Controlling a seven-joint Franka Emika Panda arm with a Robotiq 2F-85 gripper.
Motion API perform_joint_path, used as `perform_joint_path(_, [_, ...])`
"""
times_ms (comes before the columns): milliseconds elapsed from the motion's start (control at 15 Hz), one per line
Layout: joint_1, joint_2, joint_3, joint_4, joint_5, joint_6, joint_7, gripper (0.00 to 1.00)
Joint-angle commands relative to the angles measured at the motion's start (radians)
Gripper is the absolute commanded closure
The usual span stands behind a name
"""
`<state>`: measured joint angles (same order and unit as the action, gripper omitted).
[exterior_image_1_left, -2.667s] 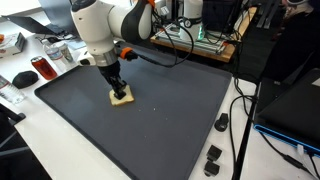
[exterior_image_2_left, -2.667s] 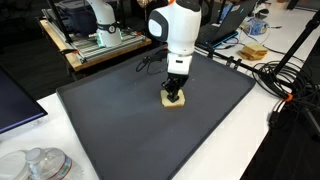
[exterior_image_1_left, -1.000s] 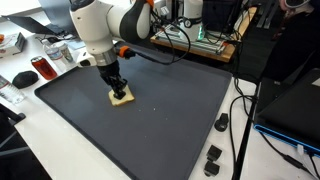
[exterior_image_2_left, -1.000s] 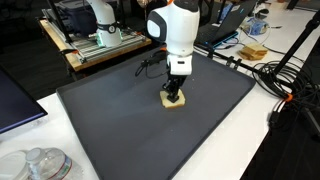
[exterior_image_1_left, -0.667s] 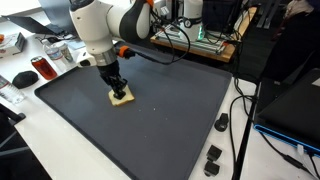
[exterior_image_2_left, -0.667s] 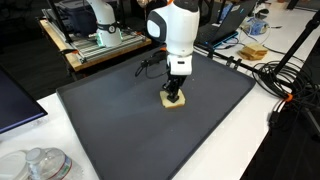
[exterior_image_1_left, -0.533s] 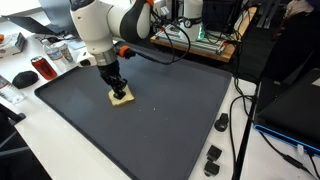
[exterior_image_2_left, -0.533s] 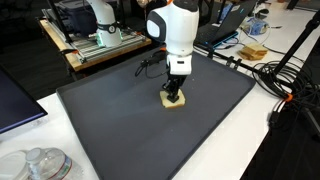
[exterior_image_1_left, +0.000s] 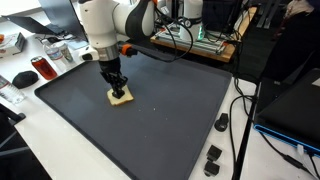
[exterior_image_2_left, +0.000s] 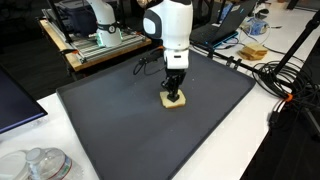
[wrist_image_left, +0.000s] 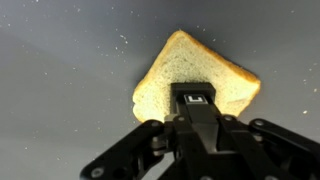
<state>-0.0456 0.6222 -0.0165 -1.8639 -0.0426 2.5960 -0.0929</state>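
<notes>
A slice of toast (exterior_image_1_left: 121, 98) (exterior_image_2_left: 174, 103) lies flat on the dark mat (exterior_image_1_left: 160, 130) (exterior_image_2_left: 110, 120), seen in both exterior views. My gripper (exterior_image_1_left: 119, 89) (exterior_image_2_left: 174, 94) points straight down over the middle of the slice, its tips at or just above the bread's top face. In the wrist view the toast (wrist_image_left: 165, 70) fills the upper middle, and the gripper (wrist_image_left: 195, 96) covers its lower centre. The two fingers are slightly apart, most likely with something between them. Whether the tips touch the bread cannot be told.
Beyond the mat's edge lie a red object (exterior_image_1_left: 44, 69) and a black mouse (exterior_image_1_left: 24, 77). Small black parts (exterior_image_1_left: 221, 123) and cables sit on the white table. Elsewhere are clear bottles (exterior_image_2_left: 40, 163), a laptop (exterior_image_2_left: 15, 100) and cables (exterior_image_2_left: 285, 95).
The arm's wrist and upper body have lifted and shifted slightly. The toast stays in the same spot on the mat.
</notes>
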Motion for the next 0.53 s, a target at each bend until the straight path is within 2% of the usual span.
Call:
perform_joint_path(0, [0.010, -0.084, -0.008, -0.089, -0.012, 0.023, 0.013, 0.95])
perform_joint_path(467, [0.026, -0.183, -0.012, -0.174, -0.019, -0.006, 0.029, 0.95])
